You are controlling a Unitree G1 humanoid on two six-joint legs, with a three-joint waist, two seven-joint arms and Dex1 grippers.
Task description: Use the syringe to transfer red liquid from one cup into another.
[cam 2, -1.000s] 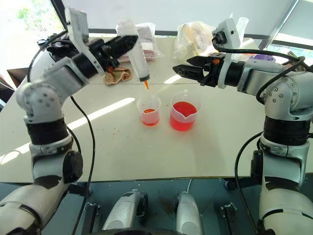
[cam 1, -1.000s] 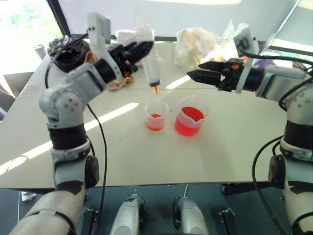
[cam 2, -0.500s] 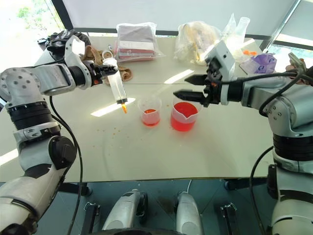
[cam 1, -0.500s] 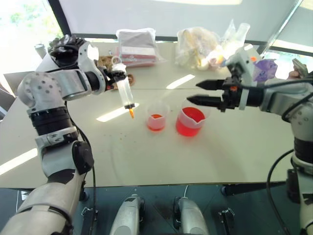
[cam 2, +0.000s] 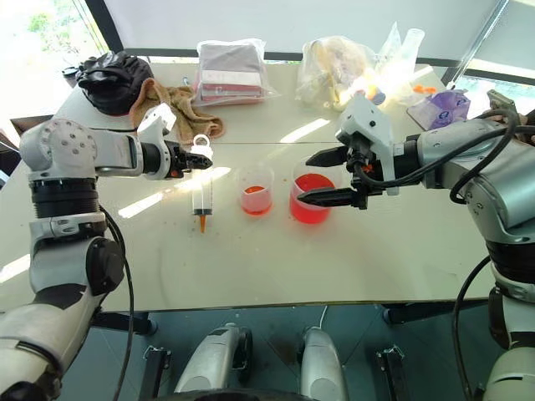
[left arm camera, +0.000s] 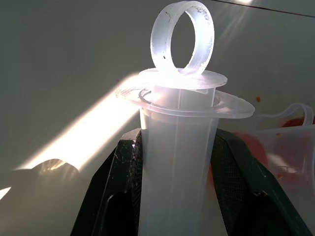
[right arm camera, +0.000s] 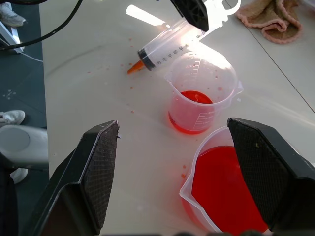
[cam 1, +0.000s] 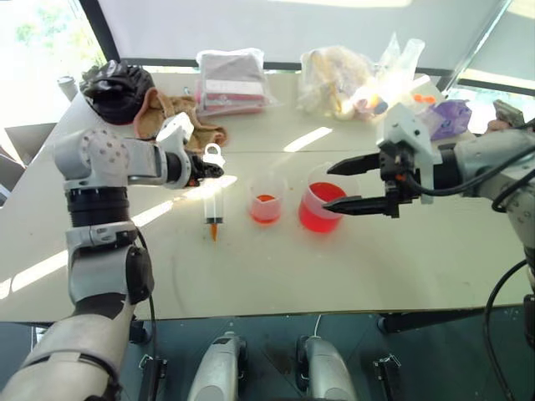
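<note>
In the left eye view we see our left claw (cam 1: 201, 170) squeezing the top end of the syringe (cam 1: 215, 203), which hangs tip down with its orange tip very near or touching the table (cam 1: 251, 267); we cannot tell which. The syringe sits at about nine o'clock from the small cup (cam 1: 267, 200), well apart from it. The big cup (cam 1: 324, 200) stands just beside the small cup, at its three o'clock. Both hold red liquid (cam 1: 322, 215), and the big cup has more. Our right claw (cam 1: 358, 187) is wide open with nothing in it, floating close to the big cup on its right side. In the right eye view we see little orange drops on the table around the syringe tip (cam 2: 201, 224). In the left wrist view our two black fingers (left arm camera: 118, 191) clamp the clear tube just under its flat rim, and the white ring handle (left arm camera: 183, 37) sticks up above. In the right wrist view the open fingers (right arm camera: 96, 172) frame both cups, the big cup between them. We think things could go wrong here: the tip may drip more on the table, and the open right claw is so near the big cup that a small bump could tip it and spill the red liquid.
</note>
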